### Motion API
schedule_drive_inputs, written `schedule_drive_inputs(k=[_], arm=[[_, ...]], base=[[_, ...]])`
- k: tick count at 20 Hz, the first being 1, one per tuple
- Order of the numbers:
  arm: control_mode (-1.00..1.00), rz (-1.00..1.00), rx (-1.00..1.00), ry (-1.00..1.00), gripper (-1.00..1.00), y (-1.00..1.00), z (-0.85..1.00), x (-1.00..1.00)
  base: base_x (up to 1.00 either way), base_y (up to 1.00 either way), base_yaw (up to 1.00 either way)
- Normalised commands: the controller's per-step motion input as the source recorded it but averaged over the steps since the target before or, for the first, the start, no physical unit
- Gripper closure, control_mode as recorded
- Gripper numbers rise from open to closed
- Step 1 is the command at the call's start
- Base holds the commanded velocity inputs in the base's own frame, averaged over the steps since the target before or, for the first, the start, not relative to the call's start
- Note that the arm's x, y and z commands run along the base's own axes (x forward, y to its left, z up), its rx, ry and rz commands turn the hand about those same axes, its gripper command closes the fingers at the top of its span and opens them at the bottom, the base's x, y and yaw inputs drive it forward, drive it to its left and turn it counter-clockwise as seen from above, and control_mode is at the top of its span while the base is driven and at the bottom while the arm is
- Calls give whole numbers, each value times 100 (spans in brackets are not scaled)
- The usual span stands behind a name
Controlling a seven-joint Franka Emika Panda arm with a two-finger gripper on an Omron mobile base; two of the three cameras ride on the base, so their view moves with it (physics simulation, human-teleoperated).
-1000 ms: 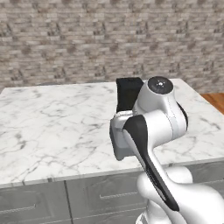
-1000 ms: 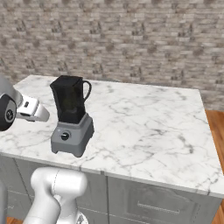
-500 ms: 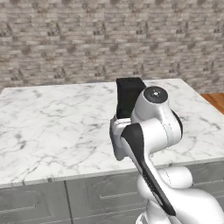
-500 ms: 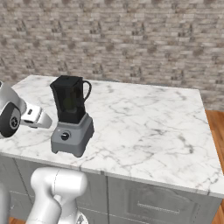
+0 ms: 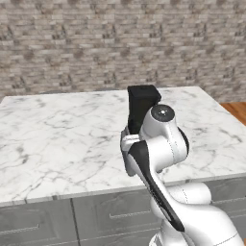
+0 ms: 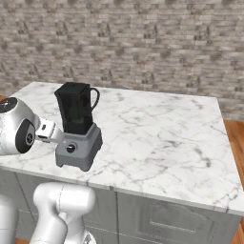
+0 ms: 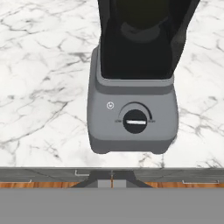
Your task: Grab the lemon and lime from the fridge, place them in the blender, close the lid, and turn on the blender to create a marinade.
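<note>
The blender (image 7: 132,109) faces you on the marble counter (image 6: 157,138), knob (image 7: 134,120) unobstructed; your pincer (image 7: 112,180) is closed, holding nothing.

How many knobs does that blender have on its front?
1. A single round black knob sits centred on the front of the blender base, below the black jar. Other sides are hidden.

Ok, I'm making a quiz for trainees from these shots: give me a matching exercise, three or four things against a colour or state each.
Things:
1. blender jar
2. blender base
3. counter
4. gripper

Colour or state:
A. white marble
B. shut
C. black
D. grey, with a round black knob

Pairs: 1-C, 2-D, 3-A, 4-B
</note>
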Motion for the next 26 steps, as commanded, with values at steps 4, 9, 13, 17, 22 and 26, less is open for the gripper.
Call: schedule_drive_inputs(k=[4, 9, 13, 17, 22, 26], arm=[[-100, 0, 0, 1, 100, 0, -21, 14], [-100, 0, 0, 6, 100, 0, -9, 6], [-100, 0, 0, 4, 100, 0, -4, 9], [-100, 0, 0, 4, 100, 0, -17, 12], [-100, 0, 0, 1, 100, 0, -17, 17], [-100, 0, 0, 0, 100, 0, -17, 23]], base=[[0, 0, 0], [0, 0, 0], [0, 0, 0], [0, 0, 0], [0, 0, 0], [0, 0, 0]])
